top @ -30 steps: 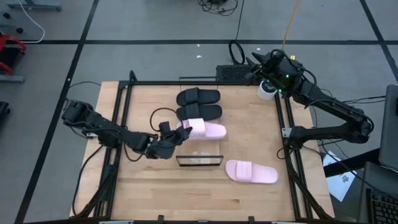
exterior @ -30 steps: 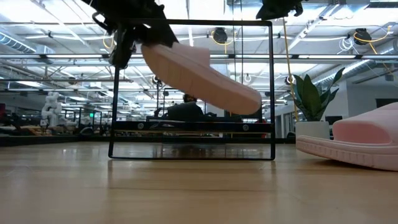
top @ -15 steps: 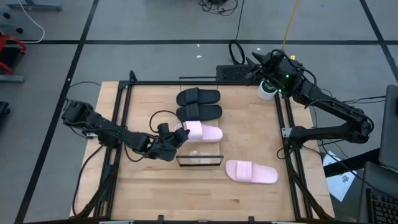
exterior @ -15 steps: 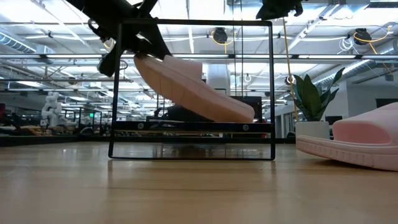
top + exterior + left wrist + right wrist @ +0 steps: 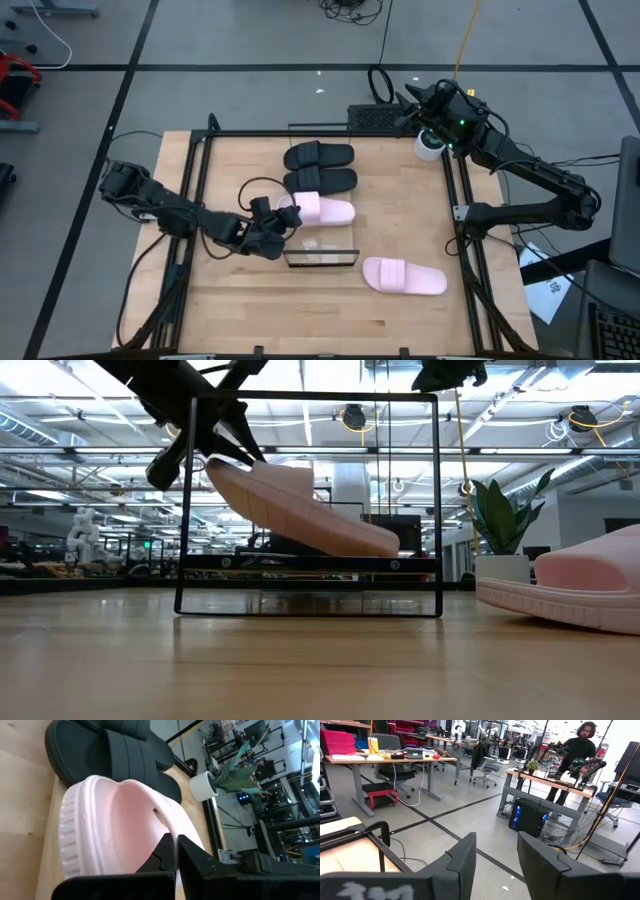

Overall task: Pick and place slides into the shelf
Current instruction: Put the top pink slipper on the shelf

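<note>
My left gripper is shut on a pale pink slide above the shelf, a clear panel in a black frame with a dark lip at its near end. The slide is tilted. Its right end is down at the shelf panel and its left end is raised. Two black slides lie side by side on the shelf's far part. The second pink slide lies sole-down on the table to the near right. My right gripper waits open beyond the far right corner. My left gripper pinches the pink slide's strap at its edge between two nearly closed fingers. It comes from the table's left, slanting slightly down. The slide hangs tilted from the hold, its gripped end high and its far end low at the shelf panel.
A white pot with a plant stands at the far right corner, beside a black box. Black frame rails run along the table's sides. A person stands in the room beyond. Bare wood lies along the near edge.
My left gripper has drawn slightly toward the table's left and sunk, staying shut. The pink slide has come down with it and shifted left. Its right end has dropped from mid-air to the level of the shelf panel, while its gripped end stays raised.
</note>
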Available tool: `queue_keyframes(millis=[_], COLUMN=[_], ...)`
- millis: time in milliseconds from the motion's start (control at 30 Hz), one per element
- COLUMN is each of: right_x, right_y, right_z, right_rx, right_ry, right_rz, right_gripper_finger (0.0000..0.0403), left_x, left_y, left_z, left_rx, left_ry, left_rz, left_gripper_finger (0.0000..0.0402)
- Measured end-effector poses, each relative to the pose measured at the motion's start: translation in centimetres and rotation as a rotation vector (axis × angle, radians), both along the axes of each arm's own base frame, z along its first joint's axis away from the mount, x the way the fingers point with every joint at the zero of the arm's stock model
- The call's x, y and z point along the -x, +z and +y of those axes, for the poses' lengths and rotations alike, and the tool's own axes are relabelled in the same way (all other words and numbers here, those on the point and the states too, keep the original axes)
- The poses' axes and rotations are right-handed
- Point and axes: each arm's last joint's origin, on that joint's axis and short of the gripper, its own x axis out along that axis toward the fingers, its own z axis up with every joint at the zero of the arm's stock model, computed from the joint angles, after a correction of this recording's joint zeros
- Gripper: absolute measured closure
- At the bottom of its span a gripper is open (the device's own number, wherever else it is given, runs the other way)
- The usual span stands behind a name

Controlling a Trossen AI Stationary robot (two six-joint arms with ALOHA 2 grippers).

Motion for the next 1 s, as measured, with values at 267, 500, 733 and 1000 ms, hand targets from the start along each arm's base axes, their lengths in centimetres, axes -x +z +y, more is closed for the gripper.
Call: queue_keyframes(millis=[267,500,733,1000], right_x=[0.0,0.0,0.0,0.0], right_y=[0.0,0.0,0.0,0.0], right_z=[0.0,0.0,0.0,0.0], right_rx=[0.0,0.0,0.0,0.0], right_ry=[0.0,0.0,0.001,0.001], right_rz=[0.0,0.0,0.0,0.0], right_gripper_finger=[0.0268,0.0268,0.0268,0.0268], left_x=[-0.9,-2.0,-1.7,-1.3], left_y=[-1.3,-3.2,-3.3,-3.7], left_z=[0.4,0.1,0.1,0.5], left_rx=[0.026,0.067,0.07,0.053], left_ry=[-0.026,-0.024,-0.034,-0.011], left_rz=[0.045,0.035,0.066,0.128], left_gripper_finger=[0.0401,0.0401,0.0401,0.0401])
